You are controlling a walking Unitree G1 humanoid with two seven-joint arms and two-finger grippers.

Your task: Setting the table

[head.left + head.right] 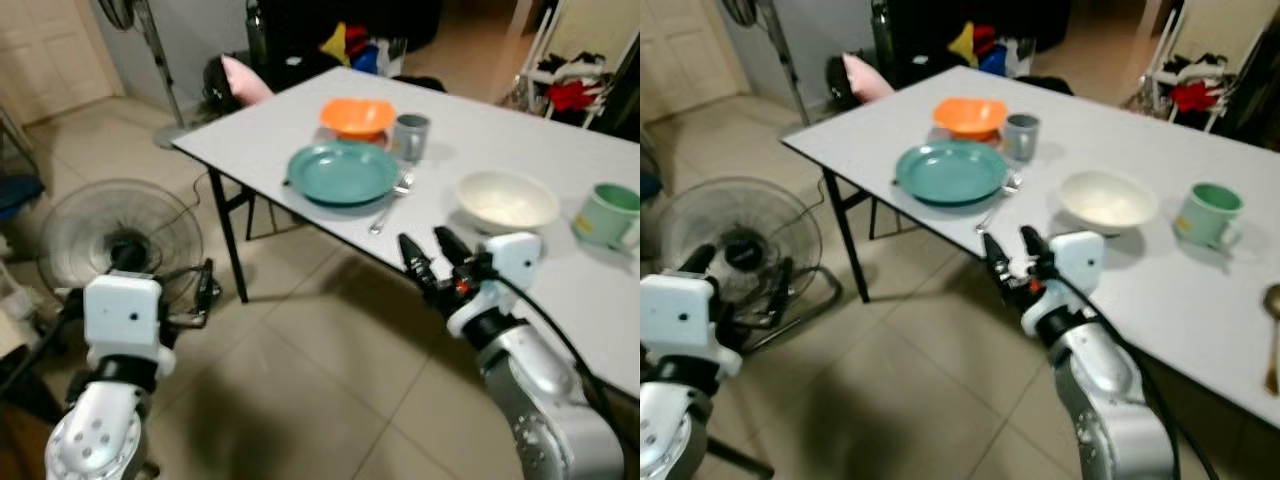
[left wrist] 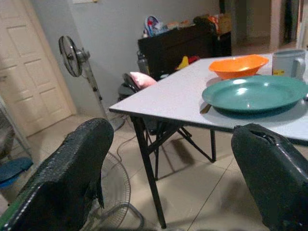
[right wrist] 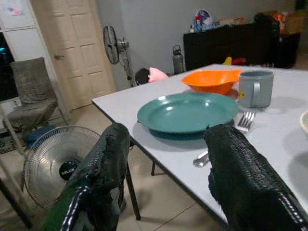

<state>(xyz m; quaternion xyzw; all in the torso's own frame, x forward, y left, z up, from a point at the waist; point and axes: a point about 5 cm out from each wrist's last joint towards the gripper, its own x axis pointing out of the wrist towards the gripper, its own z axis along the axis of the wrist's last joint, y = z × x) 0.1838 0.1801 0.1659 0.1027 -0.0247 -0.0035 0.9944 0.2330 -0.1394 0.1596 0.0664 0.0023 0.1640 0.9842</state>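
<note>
The robot stands off the near edge of a white rectangular tabletop [image 1: 300, 110] that runs across the upper right of the head views. Near its left front edge lies a round teal plate [image 1: 343, 172], with a shallow orange bowl [image 1: 357, 116] and a grey mug [image 1: 411, 135] just behind it and a silver fork [image 1: 391, 200] touching the plate's right rim, so one place looks already laid. Further right sit a cream bowl [image 1: 506, 200] and a pale green mug [image 1: 610, 214], probably waiting for a second setting.

The right tool [image 1: 427, 258] is released, fingers spread and holding nothing, raised at the tabletop's edge and aimed toward the plate and fork, seemingly lining up a reach. The left tool [image 1: 200, 290] is likewise spread and empty, held higher than the tabletop at lower left above the tiled floor, near a round floor fan [image 1: 110, 235], out of the way.
</note>
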